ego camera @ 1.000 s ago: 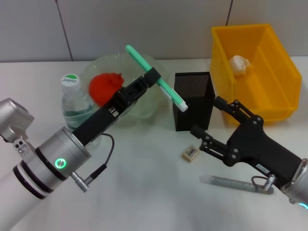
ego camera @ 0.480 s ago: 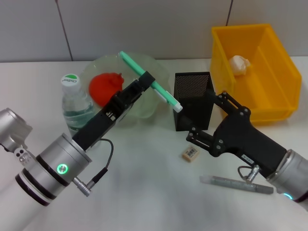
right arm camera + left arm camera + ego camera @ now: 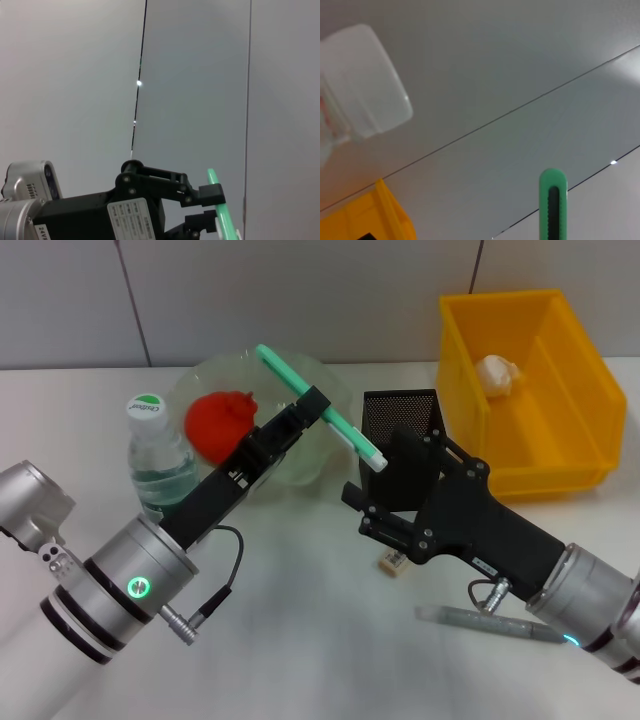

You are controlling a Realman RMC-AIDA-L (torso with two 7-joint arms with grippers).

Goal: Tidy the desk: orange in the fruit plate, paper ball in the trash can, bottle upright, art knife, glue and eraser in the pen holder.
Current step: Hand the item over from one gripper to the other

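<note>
The left tool [image 3: 318, 410] is clenched on the green knife [image 3: 322, 410], held tilted in the air above the bowl [image 3: 310, 455], its capped end just beside the black holder [image 3: 425, 410]; the right tool [image 3: 372, 510] is raised in front of the holder, fingers spread, toward the knife's capped end. The head view alone shows the counter [image 3: 300, 640]: one orange [image 3: 218, 420] in the bowl, one upright bottle [image 3: 155, 465], one paper ball [image 3: 497, 373] in the yellow bin [image 3: 560, 450], one glue stick [image 3: 480, 622] lying flat by the right arm. The left wrist view shows only the knife's green end [image 3: 553, 202], a pale see-through object, a bin corner and the wall; the right wrist view shows the left tool [image 3: 210, 202] gripping the knife [image 3: 220, 207] from the other side.
</note>
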